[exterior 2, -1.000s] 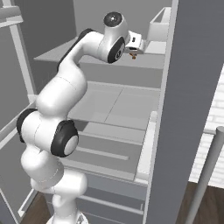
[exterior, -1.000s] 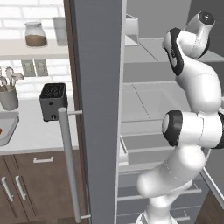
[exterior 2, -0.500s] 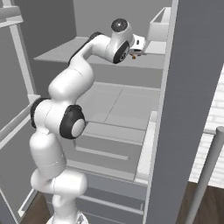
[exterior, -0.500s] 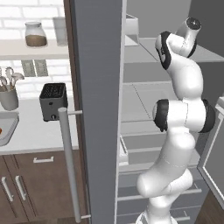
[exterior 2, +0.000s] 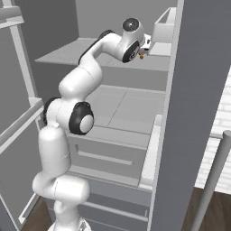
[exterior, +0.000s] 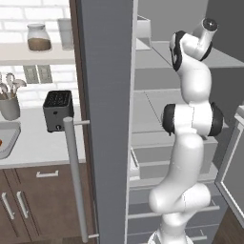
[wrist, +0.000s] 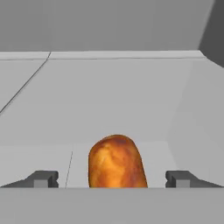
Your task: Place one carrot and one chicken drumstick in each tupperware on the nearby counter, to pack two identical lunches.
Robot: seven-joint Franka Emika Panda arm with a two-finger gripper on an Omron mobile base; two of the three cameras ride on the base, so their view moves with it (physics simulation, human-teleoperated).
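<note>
one chicken drumstick [wrist: 117, 161] is lying on a pale grey fridge shelf [wrist: 109, 96], its thick rounded end pointing into the hand view and its reddish-brown skin glossy. it is sitting between the two dark fingertips [wrist: 43, 178] of the gripper [wrist: 113, 179], which are standing wide apart on either side of the drumstick with clear gaps, so the hand is spread and not grasping anything. whether the drumstick's bone end is there cannot be told, since its near part is hidden at the bottom of the view.

beyond the drumstick the shelf is running back to the grey rear wall, and to the right of the drumstick a grey side wall is rising. in the right base view the gripper [exterior 2: 143, 50] is reaching over the upper shelf of the open fridge, just beside a pale bin [exterior 2: 163, 26], with a small orange-brown speck showing at its tips. in the left base view the white arm [exterior: 190, 124] is bending up toward that shelf, far to the right of the counter [exterior: 28, 143], where a black toaster [exterior: 57, 110] is standing and part of a grey tupperware [exterior: 6, 140] is lying at the frame's left edge.
</note>
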